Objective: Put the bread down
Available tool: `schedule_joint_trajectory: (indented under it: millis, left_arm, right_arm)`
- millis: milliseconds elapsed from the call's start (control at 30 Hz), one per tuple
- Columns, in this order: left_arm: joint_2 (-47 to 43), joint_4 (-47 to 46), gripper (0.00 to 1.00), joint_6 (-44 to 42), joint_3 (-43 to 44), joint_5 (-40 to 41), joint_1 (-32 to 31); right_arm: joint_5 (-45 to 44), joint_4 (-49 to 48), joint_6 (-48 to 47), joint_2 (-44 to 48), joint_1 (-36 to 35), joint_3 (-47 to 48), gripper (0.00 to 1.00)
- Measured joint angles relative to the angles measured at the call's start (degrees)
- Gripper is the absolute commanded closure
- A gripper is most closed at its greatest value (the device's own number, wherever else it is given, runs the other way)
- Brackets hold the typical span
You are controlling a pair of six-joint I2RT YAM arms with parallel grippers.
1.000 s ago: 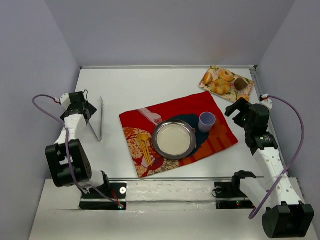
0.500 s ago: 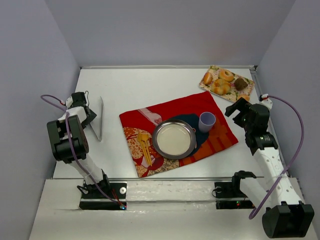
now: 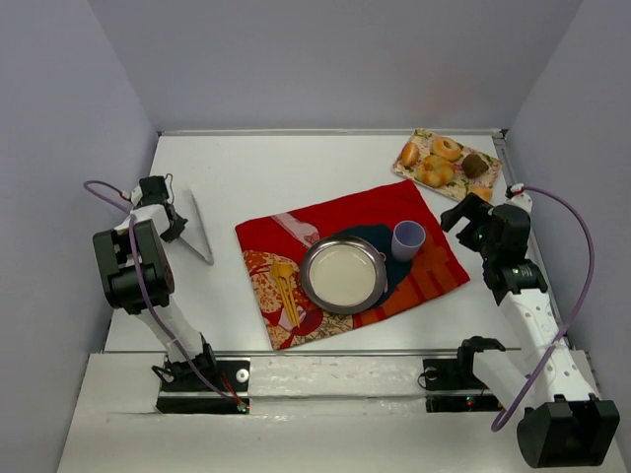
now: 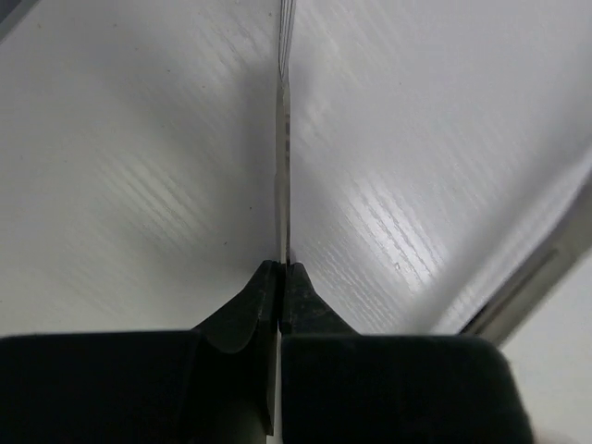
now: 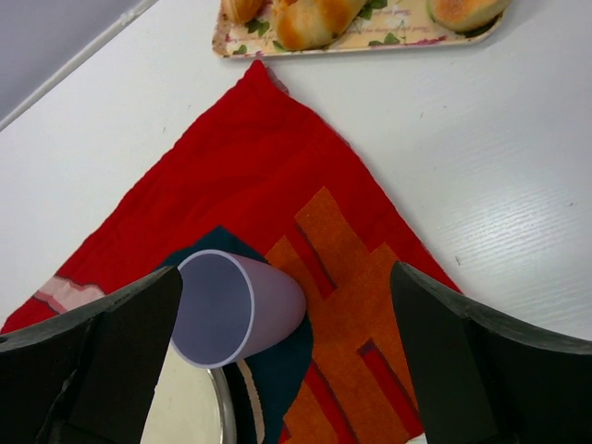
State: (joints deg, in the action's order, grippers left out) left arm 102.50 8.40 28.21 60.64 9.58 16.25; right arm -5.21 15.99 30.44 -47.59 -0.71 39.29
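Note:
The bread (image 5: pixel 462 11), a round golden bun with a paler top, lies at the near right corner of the patterned tray (image 5: pixel 370 42). In the top view the bread (image 3: pixel 481 190) shows just beyond my right gripper (image 3: pixel 469 219). In its wrist view my right gripper (image 5: pixel 287 271) is open, empty and hangs over the red cloth (image 5: pixel 240 157) beside the lavender cup (image 5: pixel 231 310). At the far left, my left gripper (image 3: pixel 175 219) is shut on one arm of the metal tongs. In its wrist view the left gripper (image 4: pixel 281 273) pinches one arm of the tongs.
The tray (image 3: pixel 399 169) also holds a ring bagel (image 3: pixel 447 148), a dark muffin (image 3: pixel 475 165), a twisted roll (image 3: pixel 435 173) and an oblong roll (image 3: pixel 409 154). A metal plate (image 3: pixel 307 271) and yellow cutlery (image 3: pixel 286 289) lie on the cloth (image 3: pixel 345 212). Grey walls enclose the table.
My left gripper has closed on one arm of the tongs, the left arm has moved down, and the tongs now lean at a different angle. The right arm has barely moved.

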Motion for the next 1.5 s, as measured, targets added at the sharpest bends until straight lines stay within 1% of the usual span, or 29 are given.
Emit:
schedule_joint_trajectory:
  millis: [100, 167, 233, 333, 400, 467, 500, 533, 633, 667, 733, 800, 833, 867, 900, 967, 1000, 1033, 1100, 1133, 1167, 1233, 1333, 1500]
  left_arm:
    - [-0.85, -0.15, 0.94, -0.59, -0.31, -2.47, 0.02]
    - [-3.08, -0.2, 0.94, -0.98, -1.25, -5.42, -0.02]
    - [-7.32, -0.44, 0.94, -1.44, -2.29, -8.72, -0.5]
    - [-15.1, -1.25, 0.94, -2.29, -2.6, -11.04, -2.45]
    - [-21.33, -3.04, 0.94, -2.91, -2.93, -12.72, -5.01]
    - [-28.2, -6.73, 0.94, -3.23, -4.02, -15.32, -8.76]
    - [-32.61, -9.27, 0.94, -3.28, -5.2, -17.51, -11.26]
    - [-36.76, -13.2, 0.94, -3.13, -7.15, -19.8, -13.7]
    - [-45.79, -21.4, 0.94, -1.33, -11.04, -27.8, -20.2]
    - [-48.04, -23.91, 0.94, -0.66, -12.09, -30.42, -22.08]
    - [-51.71, -29.14, 0.94, 0.74, -14.38, -34.05, -25.73]
    - [-55.39, -34.01, 0.94, 2.05, -16.79, -36.68, -29.64]
    - [-56.46, -35.3, 0.94, 2.56, -17.38, -37.59, -30.71]
    - [-58.42, -37.88, 0.94, 3.3, -18.69, -38.8, -32.3]
    - [-59.58, -39.89, 0.94, 3.96, -19.65, -39.34, -33.07]
    - [-62.27, -44.5, 0.94, 5.64, -22.05, -40.19, -34.42]
    - [-63.12, -46.36, 0.94, 6.27, -23.02, -40.63, -34.95]
    - [-63.58, -48.13, 0.94, 6.88, -23.8, -41.11, -35.36]
    - [-64.11, -51.28, 0.94, 8.24, -24.85, -42.12, -36.04]
    - [-64.06, -53.96, 0.94, 9.31, -25.59, -42.6, -36.24]
    - [-63.93, -55.82, 0.94, 10.16, -26.34, -43.06, -36.46]
    - [-63.73, -59.71, 0.94, 12.09, -28.28, -44.19, -36.87]
    - [-63.73, -62.77, 0.94, 13.73, -29.94, -44.74, -37.64]
    - [-63.98, -65.16, 0.94, 14.47, -30.88, -44.96, -39.19]
  right_arm:
    - [1.79, 0.04, -0.55, 0.46, -0.02, 0.0, 0.0]
    - [3.28, 0.0, -0.94, 1.73, -0.02, 0.0, 0.0]
    - [5.81, -0.15, -1.51, 3.37, 0.0, 0.0, 0.0]
    - [11.08, -0.76, -2.86, 5.79, 0.0, 0.0, 0.0]
    - [16.04, -2.12, -3.89, 7.13, 0.04, 0.0, 0.0]
    - [22.73, -4.31, -5.01, 7.98, 0.04, 0.0, 0.0]
    - [25.14, -5.22, -5.27, 8.11, 0.04, 0.0, 0.0]
    - [29.97, -6.78, -5.75, 8.04, 0.0, 0.0, 0.0]
    - [41.7, -14.12, -6.51, 7.43, -1.29, -0.46, 0.0]
    - [44.17, -16.11, -6.62, 7.43, -2.21, -0.68, 0.0]
    - [49.99, -22.38, -7.54, 7.82, -7.28, -1.6, 0.0]
    - [53.77, -26.43, -9.07, 8.0, -13.75, -1.75, 0.0]
    - [54.75, -27.76, -9.75, 7.63, -15.69, -1.75, 0.0]
    - [56.89, -29.9, -11.17, 6.58, -19.82, -1.53, 0.0]
    - [57.59, -30.73, -12.31, 5.77, -22.47, -1.03, 0.0]
    - [58.88, -31.43, -16.39, 1.92, -28.02, 1.03, 0.0]
    - [59.25, -30.75, -19.5, -1.4, -32.26, 3.19, 0.0]
    - [59.45, -29.79, -22.14, -3.54, -35.08, 4.85, 0.0]
    - [59.84, -27.65, -30.03, -11.17, -42.8, 9.53, 0.0]
    - [59.95, -27.36, -31.71, -12.59, -43.63, 10.34, 0.0]
    - [60.13, -27.17, -33.64, -15.54, -46.01, 11.45, 0.0]
    - [60.15, -28.28, -34.97, -19.52, -47.52, 12.41, 0.0]
    - [59.78, -30.6, -34.18, -23.26, -47.69, 13.7, 0.0]
    - [59.93, -36.83, -29.77, -27.12, -47.76, 16.79, 0.0]
